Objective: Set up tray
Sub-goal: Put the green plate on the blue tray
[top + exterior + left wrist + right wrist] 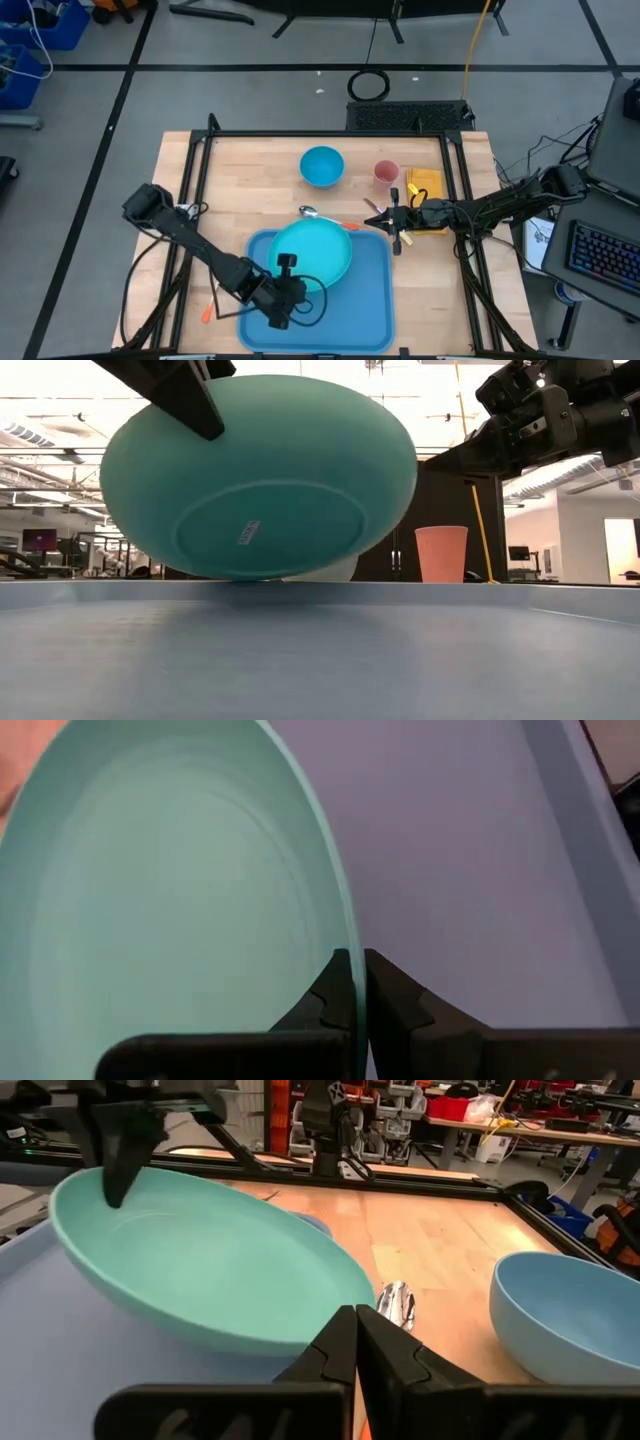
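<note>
I see the big flat blue plastic tray (365, 300) lying at the near middle of the wooden table (250, 160). My left gripper (352, 982) is pinching the rim of the round turquoise plate (312, 250), with 1 finger on each side. The plate is tilted, its far edge resting on the tray's far rim and its held edge up in the air. My right gripper (397, 220) has its fingers pressed together on nothing, and it waits just beside the tray's far right corner.

I think the plate could slip, because only a thin edge is held. If I let go now, it could drop hard or slide off onto the metal spoon (396, 1302) lying just behind it. The blue bowl (322, 166) and pink cup (386, 172) stand farther back.
</note>
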